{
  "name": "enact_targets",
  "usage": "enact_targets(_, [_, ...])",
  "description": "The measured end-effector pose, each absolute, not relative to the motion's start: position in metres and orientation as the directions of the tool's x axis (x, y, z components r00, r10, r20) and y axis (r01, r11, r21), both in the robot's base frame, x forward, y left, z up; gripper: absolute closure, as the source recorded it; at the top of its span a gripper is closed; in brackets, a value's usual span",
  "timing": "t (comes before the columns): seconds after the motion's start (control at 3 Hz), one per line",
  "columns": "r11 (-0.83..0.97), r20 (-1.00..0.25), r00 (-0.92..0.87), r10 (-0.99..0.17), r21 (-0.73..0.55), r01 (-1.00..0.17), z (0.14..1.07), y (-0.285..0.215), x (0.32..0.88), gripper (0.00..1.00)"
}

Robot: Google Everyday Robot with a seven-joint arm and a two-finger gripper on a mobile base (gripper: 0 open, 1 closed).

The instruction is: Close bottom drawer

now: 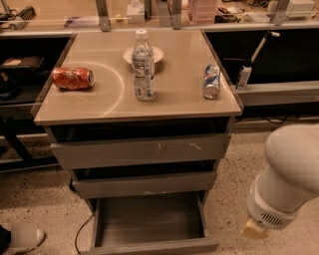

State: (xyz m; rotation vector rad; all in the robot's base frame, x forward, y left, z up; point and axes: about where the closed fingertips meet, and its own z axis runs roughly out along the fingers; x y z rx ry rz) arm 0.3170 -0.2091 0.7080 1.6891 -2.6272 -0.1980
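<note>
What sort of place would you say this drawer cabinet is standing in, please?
Probably a lab or workshop: a grey drawer cabinet, cluttered benches behind it, a cable on the speckled floor. The gripper hangs low at right, beside the open bottom drawer.

White, bulbous arm (291, 169) with a slotted vent band — its tan-tipped gripper (254, 230) low at right.

From above, the camera faces the cabinet (174, 97), bottom drawer (149, 221) nearest.

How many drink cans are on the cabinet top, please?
2: an orange can lying at the left, a blue-and-silver can at the right. The hand hangs low, right of the cabinet.
</note>
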Motion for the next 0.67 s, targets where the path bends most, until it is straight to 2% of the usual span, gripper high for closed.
enact_targets(0.67, [0.523,0.004,-0.555,-0.832,0.341,-0.781,0.509,-0.167,0.271,1.00])
